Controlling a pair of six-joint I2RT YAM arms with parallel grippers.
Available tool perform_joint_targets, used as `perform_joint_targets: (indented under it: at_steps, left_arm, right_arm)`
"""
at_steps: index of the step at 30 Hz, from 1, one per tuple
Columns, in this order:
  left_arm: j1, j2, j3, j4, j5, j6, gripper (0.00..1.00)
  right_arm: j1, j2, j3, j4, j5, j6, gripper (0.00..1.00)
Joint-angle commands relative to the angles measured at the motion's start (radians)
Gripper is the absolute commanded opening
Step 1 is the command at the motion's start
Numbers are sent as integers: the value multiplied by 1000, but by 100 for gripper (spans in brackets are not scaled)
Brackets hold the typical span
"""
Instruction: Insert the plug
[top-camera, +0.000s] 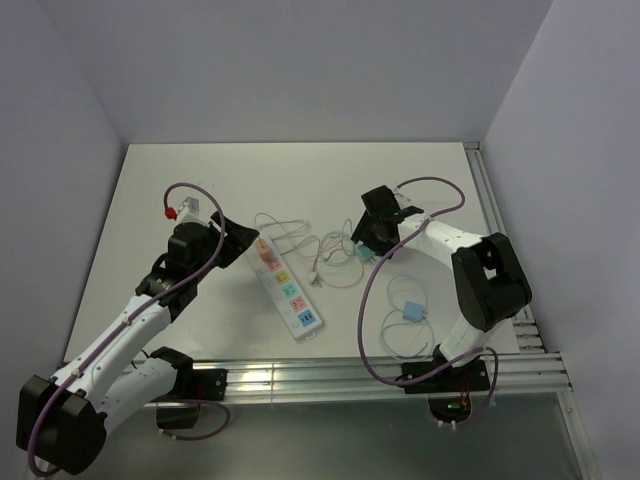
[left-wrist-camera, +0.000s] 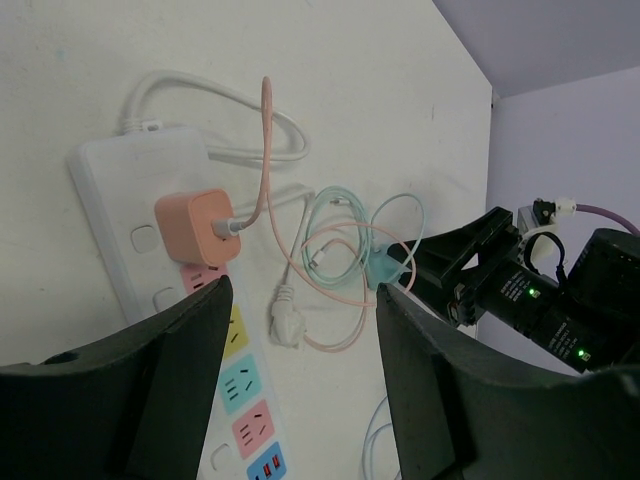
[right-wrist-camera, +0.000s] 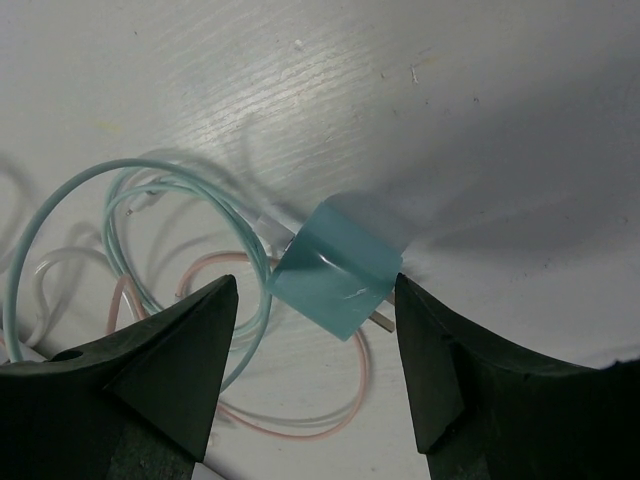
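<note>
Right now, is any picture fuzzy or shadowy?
Right wrist view: the teal plug looks smeared along its top, and a broad shadow darkens the table beside it. Left wrist view: the pink plug is crisp. Top view: soft, even light.

Left arm (top-camera: 120, 335): white links, black joint housings, black base block. Right arm (top-camera: 445, 240): same build, with a bulky black elbow housing (top-camera: 490, 285). Left purple cable (top-camera: 190, 185): loops off the wrist (it ends at a small red connector (top-camera: 170, 212)). Right purple cable (top-camera: 362, 320): a long slack loop. Left gripper (left-wrist-camera: 305, 300): two broad, matte-black, wedge-shaped fingers (left-wrist-camera: 150, 390). Right gripper (right-wrist-camera: 315, 290): matching black fingers (right-wrist-camera: 150, 380); green indicator lights (left-wrist-camera: 528, 293) on its black wrist body.
</note>
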Motion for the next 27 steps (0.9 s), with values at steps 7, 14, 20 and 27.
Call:
perform_joint_targets:
  at_steps: [7,14,20,27]
  left_arm:
    - [-4,-26,57,-5,-17,27,65]
    - [-5,-7,48,24,1,19,65]
    - [-5,-8,44,20,1,24,65]
    - [-5,-56,51,-6,-2,41,65]
  right_arm:
    - [11,82,74,-50,87,-20,72]
    - [13,74,61,-47,86,-39,72]
    - [13,62,26,-9,82,-43,58]
    - [7,-45,-13,25,106,-80,8]
